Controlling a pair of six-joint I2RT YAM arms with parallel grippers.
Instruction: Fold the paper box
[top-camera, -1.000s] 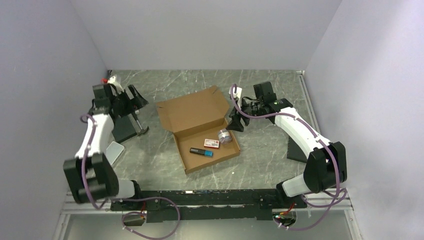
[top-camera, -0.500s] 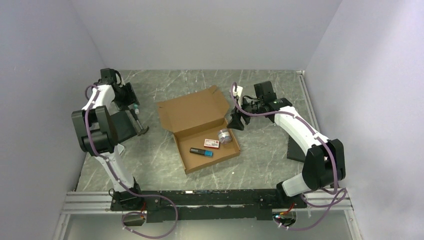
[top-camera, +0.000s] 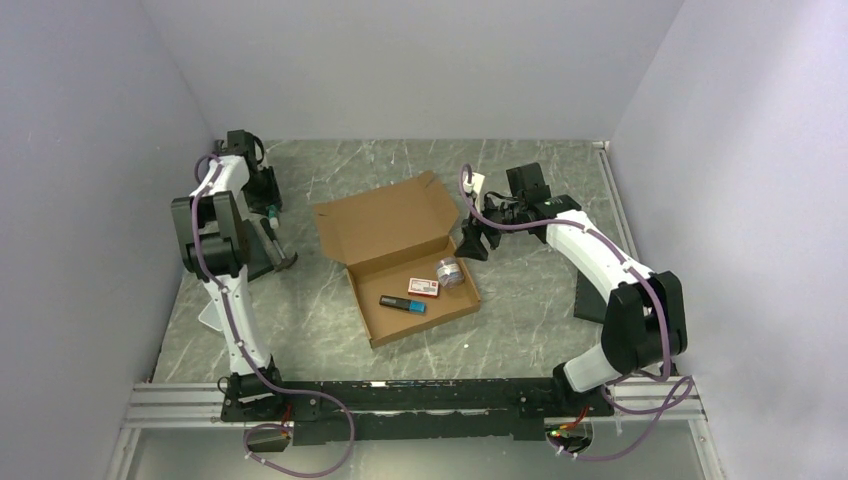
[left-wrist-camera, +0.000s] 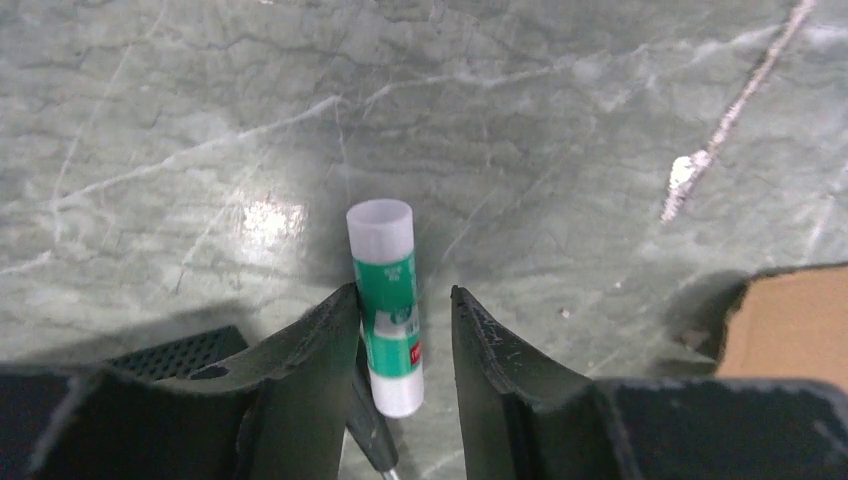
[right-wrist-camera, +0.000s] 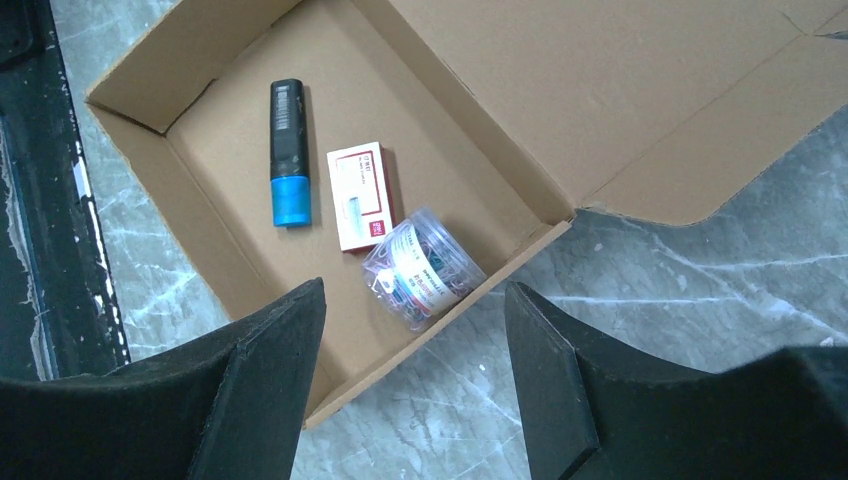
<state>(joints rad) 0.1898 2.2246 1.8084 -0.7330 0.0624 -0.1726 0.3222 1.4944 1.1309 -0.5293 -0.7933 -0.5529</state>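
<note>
The paper box (top-camera: 385, 222) lies mid-table, a brown cardboard tray with its lid folded back flat toward the far left. In the tray rest a black marker with a blue cap (top-camera: 402, 303), a small red-and-white packet (top-camera: 423, 287) and a clear tub of paper clips (top-camera: 449, 272). My right gripper (top-camera: 470, 245) hovers open by the box's right side; its wrist view looks down on the tray (right-wrist-camera: 440, 110) past its spread jaws (right-wrist-camera: 414, 288). My left gripper (left-wrist-camera: 400, 291) is far left, open around a green-and-white glue stick (left-wrist-camera: 385, 290); the left jaw touches it and the right stands apart.
A black pad (top-camera: 245, 255) with a dark rod (top-camera: 276, 248) lies by the left arm, and the rod's end (left-wrist-camera: 372, 425) shows under the glue stick. Another black pad (top-camera: 592, 300) lies at the right. Grey walls close in on three sides.
The left arm has swung back toward the far left corner and its jaws have narrowed around the glue stick. The right arm and the box have stayed put.
</note>
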